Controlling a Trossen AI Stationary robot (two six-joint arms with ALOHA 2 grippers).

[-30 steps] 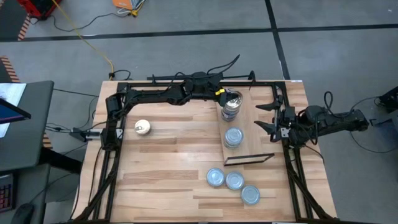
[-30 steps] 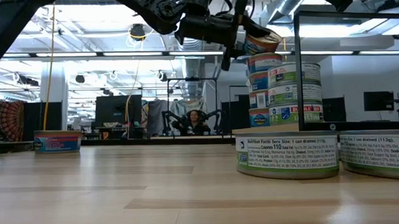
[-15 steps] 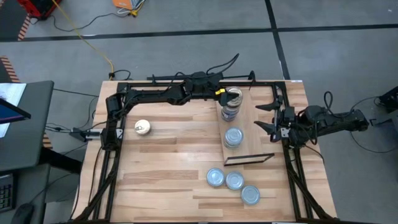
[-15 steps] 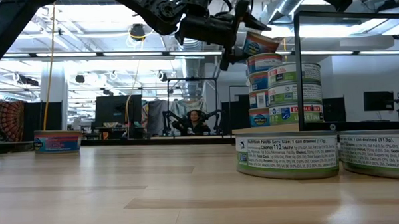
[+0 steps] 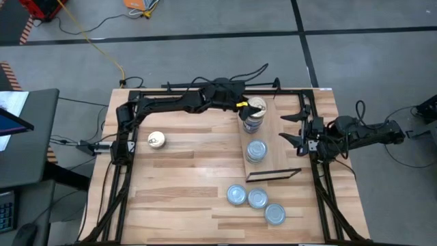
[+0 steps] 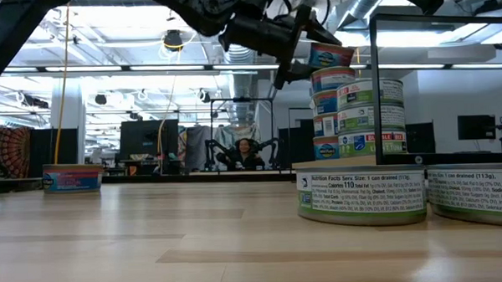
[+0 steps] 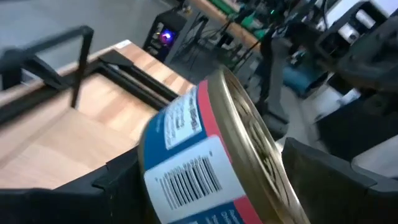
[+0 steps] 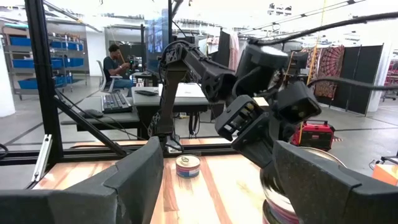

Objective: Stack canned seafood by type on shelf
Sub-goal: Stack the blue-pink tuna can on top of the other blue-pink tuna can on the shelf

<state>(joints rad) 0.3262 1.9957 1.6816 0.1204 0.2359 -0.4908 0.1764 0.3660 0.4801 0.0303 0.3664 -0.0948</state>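
From where I stand, the left gripper [image 5: 247, 107] reaches across the far edge of the butcher-block tabletop [image 5: 184, 178] to the far stack of tins on the light-wood shelf board [image 5: 276, 147]. Its fingers [image 7: 118, 180] are spread wide on either side of a gold-topped round tin with a red and blue label [image 7: 211, 155], which sits tilted on top of that stack [image 6: 333, 105]; from the wrist view the tin lies between the two dark fingers with a gap showing on at least one side, so they flank it rather than squeeze it. In the low view the tilted tin [image 6: 330, 54] leans, one edge raised, on the tins below it. Nearer on the same board stands a second, shorter stack with a silvery light-blue top [image 5: 256, 151], just beyond the thin dark-edged strip [image 5: 273, 174] at the board's near end. Three more silvery-blue-topped tins [image 5: 256, 199] lie in a loose row on the tabletop nearer still, close together. A single gold-topped tin [image 5: 156, 141] sits alone well off to the left. The right gripper [image 5: 295, 128] waits at the right edge of the table, its fingers wide apart and holding nothing.
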